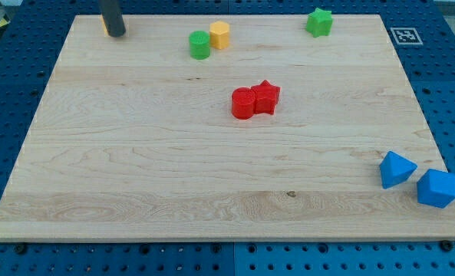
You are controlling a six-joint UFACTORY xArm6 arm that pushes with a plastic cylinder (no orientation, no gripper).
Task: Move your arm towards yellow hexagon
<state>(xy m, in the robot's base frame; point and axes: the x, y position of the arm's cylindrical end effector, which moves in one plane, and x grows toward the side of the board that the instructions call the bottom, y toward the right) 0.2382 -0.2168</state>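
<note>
The yellow hexagon [220, 34] sits near the view's top, left of centre, touching a green cylinder [199, 44] on its left. My tip [116, 34] is at the top left of the board, well to the left of the yellow hexagon. A small yellow-orange sliver shows just behind the rod on its left side; I cannot tell what it is.
A green star [318, 21] lies at the top right. A red cylinder [243, 103] and red star [266, 96] touch at the centre. Two blue blocks [396, 169] [436, 188] sit at the bottom right edge of the wooden board [135, 176].
</note>
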